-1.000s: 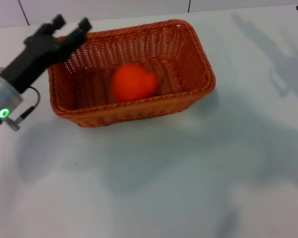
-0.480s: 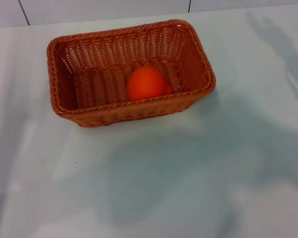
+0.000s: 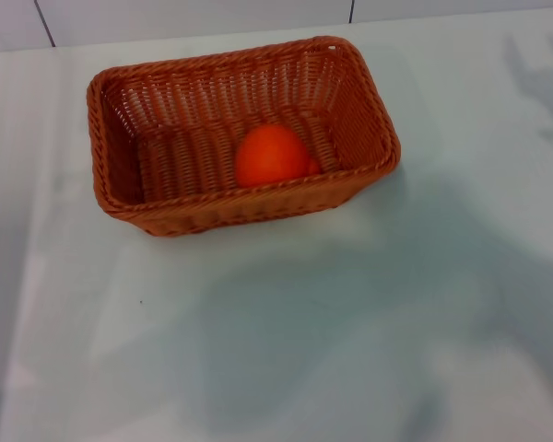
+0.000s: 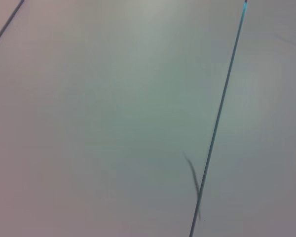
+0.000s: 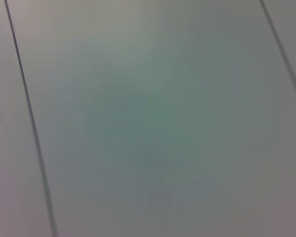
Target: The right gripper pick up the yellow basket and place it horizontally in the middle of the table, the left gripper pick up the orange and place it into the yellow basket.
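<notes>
I see the orange (image 3: 273, 155) resting inside the yellow basket (image 3: 223, 210), right of its centre; basket lies long-axis crosswise on the table (image 3: 350, 331); neither gripper shows, so their jaws I cannot tell

pale glossy table (image 3: 350, 350) carries yellow basket (image 3: 129, 207) lengthwise across, resting flat near far edge.

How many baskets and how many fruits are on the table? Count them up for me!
Baskets: 1, the yellow basket
Fruits: 1, the orange, lying inside the basket
Total: 2 things on the table
</notes>
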`<state>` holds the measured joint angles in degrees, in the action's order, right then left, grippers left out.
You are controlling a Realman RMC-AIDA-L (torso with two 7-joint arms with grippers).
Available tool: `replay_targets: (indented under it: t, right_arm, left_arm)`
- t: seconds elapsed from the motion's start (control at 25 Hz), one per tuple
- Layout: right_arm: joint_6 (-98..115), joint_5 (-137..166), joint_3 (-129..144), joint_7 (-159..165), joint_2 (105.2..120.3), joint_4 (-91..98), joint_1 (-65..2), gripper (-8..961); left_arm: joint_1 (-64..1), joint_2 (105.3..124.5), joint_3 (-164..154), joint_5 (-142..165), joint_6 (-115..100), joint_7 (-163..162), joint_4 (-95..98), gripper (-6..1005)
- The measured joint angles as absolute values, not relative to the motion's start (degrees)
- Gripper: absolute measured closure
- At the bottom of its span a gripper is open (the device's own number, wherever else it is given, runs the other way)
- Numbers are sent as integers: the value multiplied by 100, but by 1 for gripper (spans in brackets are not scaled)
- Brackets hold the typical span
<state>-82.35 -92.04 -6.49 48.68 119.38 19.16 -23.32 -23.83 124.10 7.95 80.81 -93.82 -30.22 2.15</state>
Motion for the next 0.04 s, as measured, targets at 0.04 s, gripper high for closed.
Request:
replay_targets:
  t: [0.04]
  right_arm:
    - [-8234, -9204, -759, 4677, 11940, 1850, -2320, 288]
  left_arm:
    - [-2378, 12410, 793, 8086, -9383, -3022, 210, 123]
